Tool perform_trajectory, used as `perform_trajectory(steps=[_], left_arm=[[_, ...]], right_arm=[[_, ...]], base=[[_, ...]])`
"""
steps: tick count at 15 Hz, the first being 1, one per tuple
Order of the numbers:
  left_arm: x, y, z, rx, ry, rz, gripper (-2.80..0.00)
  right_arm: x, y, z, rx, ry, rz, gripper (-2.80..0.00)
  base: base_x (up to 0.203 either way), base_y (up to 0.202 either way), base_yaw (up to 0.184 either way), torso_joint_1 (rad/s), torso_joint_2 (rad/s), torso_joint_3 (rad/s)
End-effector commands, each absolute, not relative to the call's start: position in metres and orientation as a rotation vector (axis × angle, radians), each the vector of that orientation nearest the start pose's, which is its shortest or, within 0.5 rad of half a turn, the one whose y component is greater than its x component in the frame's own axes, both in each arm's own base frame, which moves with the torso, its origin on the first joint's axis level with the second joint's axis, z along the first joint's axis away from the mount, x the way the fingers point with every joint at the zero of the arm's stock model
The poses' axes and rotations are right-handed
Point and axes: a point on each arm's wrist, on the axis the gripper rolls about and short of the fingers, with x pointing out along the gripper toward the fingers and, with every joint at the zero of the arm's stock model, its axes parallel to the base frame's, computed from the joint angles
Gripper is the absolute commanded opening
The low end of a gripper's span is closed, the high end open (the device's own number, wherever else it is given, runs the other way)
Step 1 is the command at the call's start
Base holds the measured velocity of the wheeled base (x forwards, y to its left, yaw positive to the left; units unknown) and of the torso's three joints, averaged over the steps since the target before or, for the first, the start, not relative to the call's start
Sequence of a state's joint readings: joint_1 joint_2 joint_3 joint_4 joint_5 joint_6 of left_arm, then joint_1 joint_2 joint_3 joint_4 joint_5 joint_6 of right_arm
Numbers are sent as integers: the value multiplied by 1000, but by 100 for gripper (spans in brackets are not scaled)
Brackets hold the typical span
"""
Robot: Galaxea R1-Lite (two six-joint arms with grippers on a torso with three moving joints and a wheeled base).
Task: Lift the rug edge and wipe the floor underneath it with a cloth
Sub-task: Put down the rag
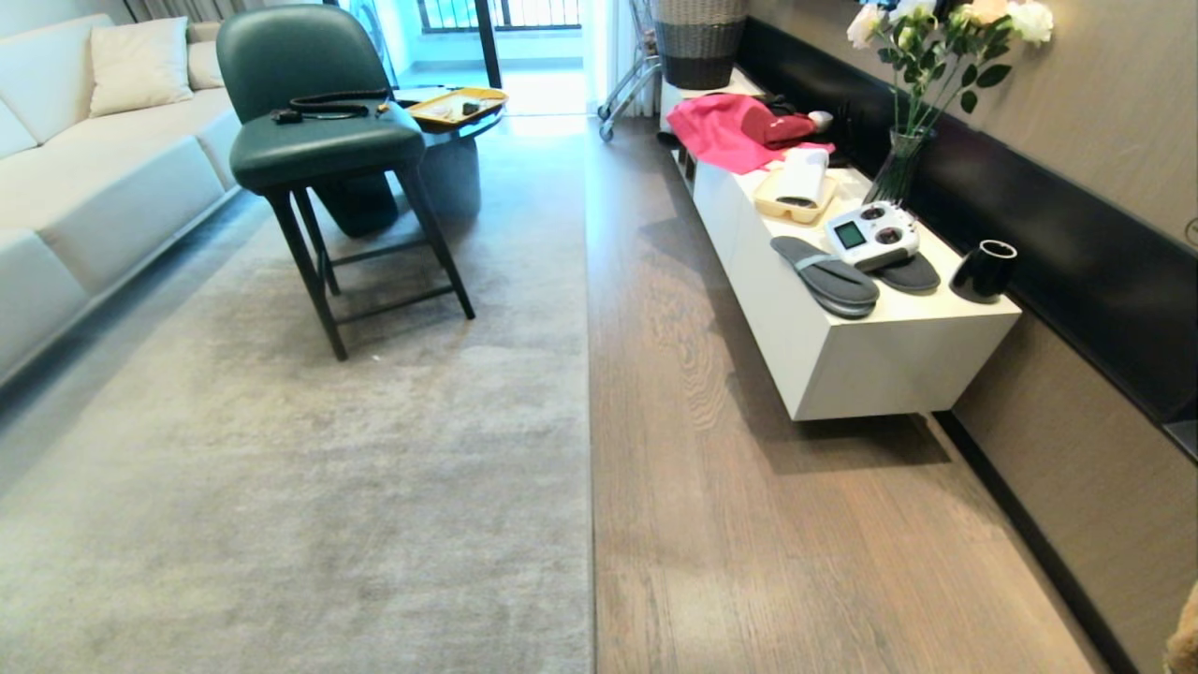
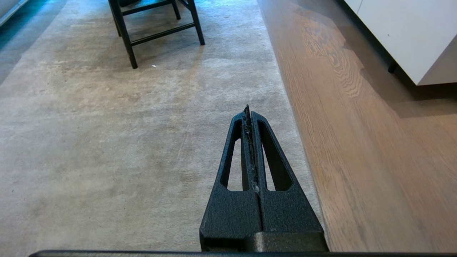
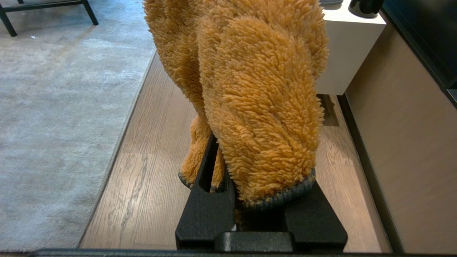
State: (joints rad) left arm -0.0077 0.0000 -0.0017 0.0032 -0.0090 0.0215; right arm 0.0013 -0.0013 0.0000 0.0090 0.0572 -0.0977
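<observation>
The pale grey rug (image 1: 281,468) lies flat, and the rug edge (image 1: 590,374) runs straight away from me beside the brown wood floor (image 1: 711,524). My left gripper (image 2: 249,113) is shut and empty, hovering over the rug just inside the rug edge (image 2: 292,103). My right gripper (image 3: 237,125) is shut on the fluffy mustard cloth (image 3: 260,107), which drapes over its fingers and hides the tips. It hangs above the floor (image 3: 150,142), to the right of the rug edge (image 3: 121,139). A corner of the cloth (image 1: 1184,637) shows at the head view's bottom right.
A green chair (image 1: 318,122) stands on the rug ahead, with a cream sofa (image 1: 84,178) at the left. A white low cabinet (image 1: 842,356) along the right wall carries slippers, a controller, a black mug, a vase and pink fabric (image 1: 730,131).
</observation>
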Motion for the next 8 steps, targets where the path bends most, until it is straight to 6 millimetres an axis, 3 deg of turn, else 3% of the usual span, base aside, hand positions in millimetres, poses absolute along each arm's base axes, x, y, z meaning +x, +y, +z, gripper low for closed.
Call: perform_trajectory(steps=[1,4,8], left_arm=[[-23,0,76,20,1,-17,-280],[-23,0,76,20,1,-17,-280],[-23,0,76,21,1,-17,-280]], right_arm=[[-23,1,75,-98,6,59,-280],[-23,1,75,-98,6,60,-280],[-23,1,75,-98,5,59,-280]], base=[[0,0,0,0,0,0],[0,-36,6,1,1,1],[0,-185,1,4,5,2]])
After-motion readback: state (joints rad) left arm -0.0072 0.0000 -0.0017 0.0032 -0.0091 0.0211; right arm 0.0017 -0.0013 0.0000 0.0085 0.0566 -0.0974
